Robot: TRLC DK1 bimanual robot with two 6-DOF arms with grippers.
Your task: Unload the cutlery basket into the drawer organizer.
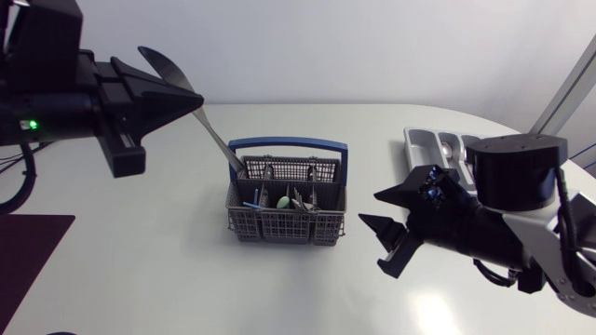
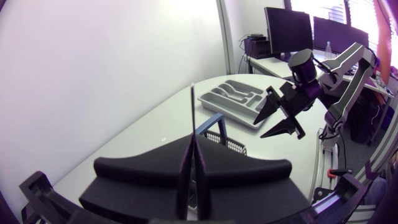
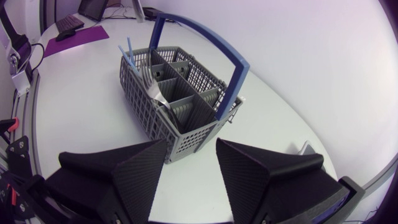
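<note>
A grey cutlery basket [image 1: 284,216] with a blue handle [image 1: 289,145] stands mid-table. It holds blue sticks [image 1: 253,200], a green piece [image 1: 281,201] and metal cutlery [image 1: 300,199]. My left gripper [image 1: 186,96] hangs up and to the left of it, shut on a long metal utensil [image 1: 219,140] whose far end reaches the basket's back left corner. In the left wrist view the utensil [image 2: 192,118] shows edge-on between the fingers. My right gripper [image 1: 389,217] stands open just right of the basket [image 3: 168,93], nothing between its fingers. The grey drawer organizer [image 1: 426,145] lies at the back right, partly hidden behind the right arm.
A dark purple mat [image 1: 28,244] lies at the table's front left corner. The organizer [image 2: 236,98] sits near the table's far right edge, with my right gripper [image 2: 281,117] in front of it.
</note>
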